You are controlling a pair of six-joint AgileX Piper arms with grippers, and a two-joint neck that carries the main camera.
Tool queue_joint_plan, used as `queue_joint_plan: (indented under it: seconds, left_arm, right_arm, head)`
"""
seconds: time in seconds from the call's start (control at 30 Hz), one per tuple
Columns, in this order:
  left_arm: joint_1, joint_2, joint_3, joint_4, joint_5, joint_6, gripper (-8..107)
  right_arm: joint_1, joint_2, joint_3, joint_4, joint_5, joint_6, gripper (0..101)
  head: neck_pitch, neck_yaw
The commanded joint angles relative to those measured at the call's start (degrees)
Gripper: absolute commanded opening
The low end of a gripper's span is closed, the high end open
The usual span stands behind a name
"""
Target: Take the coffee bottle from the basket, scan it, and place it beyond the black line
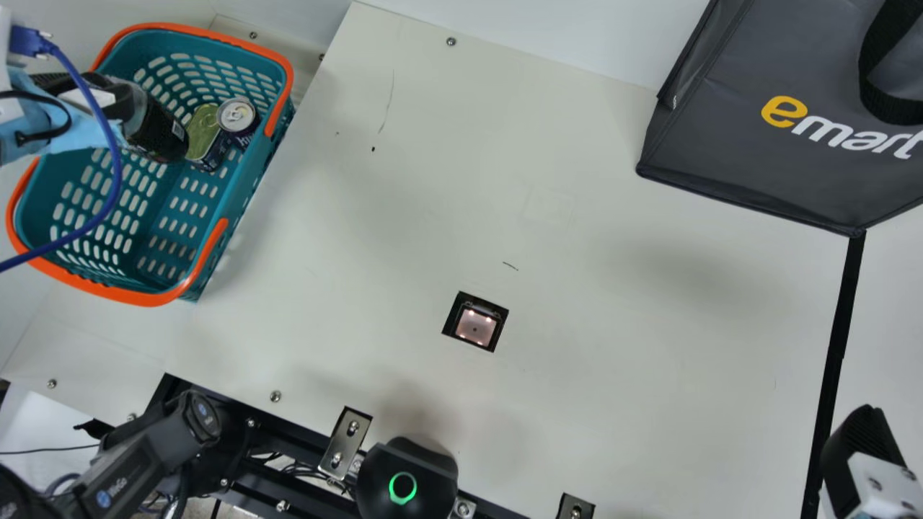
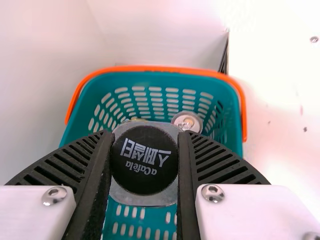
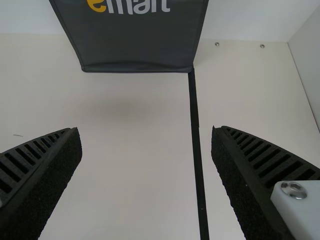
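Orange-rimmed, the basket [image 1: 124, 293] leaves room beside the coffee bottle [image 1: 164, 134] the left gripper [image 1: 108, 99] clasps; the right gripper [image 1: 858, 448] gapes wide.

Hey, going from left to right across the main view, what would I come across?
Coffee bottle, round drink can, scanner window, dark gray shopping bag.

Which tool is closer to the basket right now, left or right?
The left tool, which holds the bottle over the basket; the right tool is across the table, by the black line.
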Motion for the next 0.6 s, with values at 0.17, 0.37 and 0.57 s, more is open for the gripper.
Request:
queue_joint_plan:
  seconds: [0.17, 0.37, 0.57]
  left_arm:
    - [-1.38, -1.31, -1.96, -0.17, 1.62, -1.82, 10]
    - [-3.65, -3.67, -2.22, 0.52, 2.42, -4.47, 10]
    - [-6.12, -5.1, -2.98, 1.11, 3.13, -6.65, 10]
  right_arm:
    - [0.0, 0.0, 0.0, 0.0, 0.0, 0.0, 91]
    - [0.0, 0.0, 0.0, 0.0, 0.0, 0.0, 91]
    - [0.0, 0.0, 0.0, 0.0, -0.07, 0.0, 91]
  head:
    - [-1.48, 0.14]
    - [-1.48, 0.14]
    - [-1.48, 0.14]
